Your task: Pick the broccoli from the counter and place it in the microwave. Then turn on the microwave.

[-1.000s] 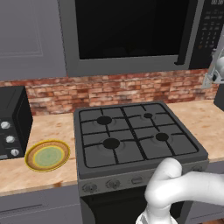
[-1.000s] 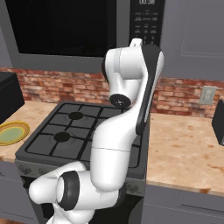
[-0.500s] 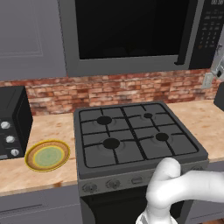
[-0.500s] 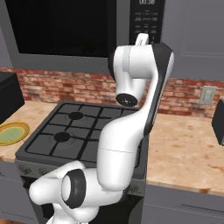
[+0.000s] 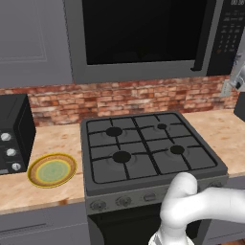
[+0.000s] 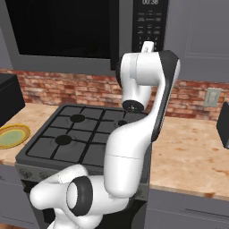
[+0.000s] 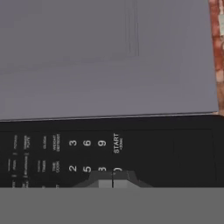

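The arm reaches up to the microwave [image 6: 89, 31], whose door is shut. The hand [image 7: 113, 180] sits close against the keypad [image 7: 87, 155], fingertips together, holding nothing. The plate [image 5: 51, 169] lies on the bench [image 5: 52, 143] beside the stove [image 5: 146, 153].

light: even, bright | shadows: faint | hand view: soft, blurry
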Robot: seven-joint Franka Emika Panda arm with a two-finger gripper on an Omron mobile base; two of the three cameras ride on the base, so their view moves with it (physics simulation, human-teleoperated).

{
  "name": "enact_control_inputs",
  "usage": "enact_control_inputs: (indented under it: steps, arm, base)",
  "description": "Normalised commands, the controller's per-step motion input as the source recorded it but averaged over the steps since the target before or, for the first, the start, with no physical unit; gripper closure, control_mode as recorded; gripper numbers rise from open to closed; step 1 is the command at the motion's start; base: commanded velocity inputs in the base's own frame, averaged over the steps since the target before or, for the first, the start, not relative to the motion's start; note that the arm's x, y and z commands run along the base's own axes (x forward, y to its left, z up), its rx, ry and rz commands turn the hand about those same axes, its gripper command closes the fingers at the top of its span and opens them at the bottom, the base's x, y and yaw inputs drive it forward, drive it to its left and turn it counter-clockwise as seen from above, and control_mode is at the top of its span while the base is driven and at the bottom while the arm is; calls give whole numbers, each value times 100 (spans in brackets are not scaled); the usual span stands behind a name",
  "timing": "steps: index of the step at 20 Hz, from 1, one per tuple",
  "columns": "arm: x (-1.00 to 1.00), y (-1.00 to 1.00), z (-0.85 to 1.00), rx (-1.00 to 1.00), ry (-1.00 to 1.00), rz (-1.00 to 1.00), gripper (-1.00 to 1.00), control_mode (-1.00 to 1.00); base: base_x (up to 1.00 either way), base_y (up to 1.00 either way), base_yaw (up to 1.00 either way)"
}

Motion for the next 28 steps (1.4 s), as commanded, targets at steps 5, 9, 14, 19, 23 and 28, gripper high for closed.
enact_control_inputs:
  steps: [5, 9, 14, 19, 23, 28]
  arm:
    - [-10, -41, 50, 6, 31, 5, 100, -100]
    - [-5, -41, 54, 7, 31, 5, 100, -100]
    - [-1, -40, 51, 6, 32, 4, 100, -100]
    - [-1, -42, 48, 6, 32, 5, 100, -100]
    - [0, -46, 48, 6, 33, 5, 100, -100]
    - [0, -45, 44, 6, 34, 5, 100, -100]
  base:
    - [0, 0, 0]
    - [0, 0, 0]
    - [0, 0, 0]
    - [0, 0, 0]
    - [0, 0, 0]
    - [0, 0, 0]
